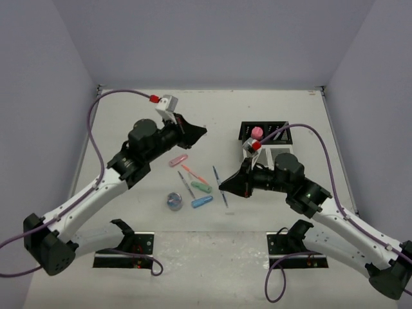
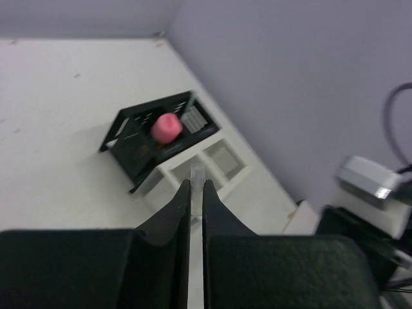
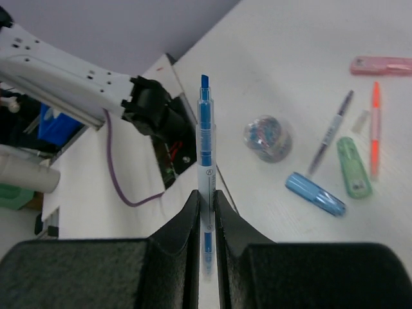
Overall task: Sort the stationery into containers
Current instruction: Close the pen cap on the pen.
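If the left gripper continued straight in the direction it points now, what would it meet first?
Probably the white organiser, directly beyond the left gripper and the thin pen it holds. The black organiser sits beside it, off that line. Depth is unclear: the gripper might pass above both.

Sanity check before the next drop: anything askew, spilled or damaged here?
Nothing looks spilled or damaged. One thing is slightly askew: what looks like a thin pen lies slanted across the black organiser, its end poking past the rim instead of standing upright inside.
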`<control>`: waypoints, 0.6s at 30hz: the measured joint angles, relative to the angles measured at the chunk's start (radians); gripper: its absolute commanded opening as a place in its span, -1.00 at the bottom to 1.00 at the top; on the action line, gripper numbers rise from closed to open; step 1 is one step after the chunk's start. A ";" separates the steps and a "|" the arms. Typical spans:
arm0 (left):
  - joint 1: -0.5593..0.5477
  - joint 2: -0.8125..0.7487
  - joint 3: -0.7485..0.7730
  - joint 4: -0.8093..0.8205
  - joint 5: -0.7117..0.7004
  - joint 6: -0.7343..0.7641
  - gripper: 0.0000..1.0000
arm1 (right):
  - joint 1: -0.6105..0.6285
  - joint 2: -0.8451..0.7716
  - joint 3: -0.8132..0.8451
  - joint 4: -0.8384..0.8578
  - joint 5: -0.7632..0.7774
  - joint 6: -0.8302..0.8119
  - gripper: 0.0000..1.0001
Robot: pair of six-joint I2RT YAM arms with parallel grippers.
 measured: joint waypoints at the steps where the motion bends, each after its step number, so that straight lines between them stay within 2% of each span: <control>1: 0.000 -0.051 -0.050 0.087 0.029 -0.044 -1.00 | 0.019 0.013 -0.004 0.046 -0.009 0.019 -1.00; 4: -0.001 -0.130 -0.157 0.294 0.104 -0.145 -1.00 | 0.054 0.051 -0.004 0.162 -0.013 0.079 -1.00; 6: -0.003 -0.137 -0.201 0.373 0.132 -0.189 -1.00 | 0.055 0.072 -0.004 0.203 -0.001 0.111 -1.00; 11: -0.005 -0.137 -0.267 0.461 0.185 -0.263 -1.00 | 0.055 0.108 0.004 0.253 0.022 0.153 -1.00; 18: -0.005 -0.166 -0.271 0.508 0.203 -0.300 -1.00 | 0.055 0.111 0.040 0.253 0.084 0.152 -1.00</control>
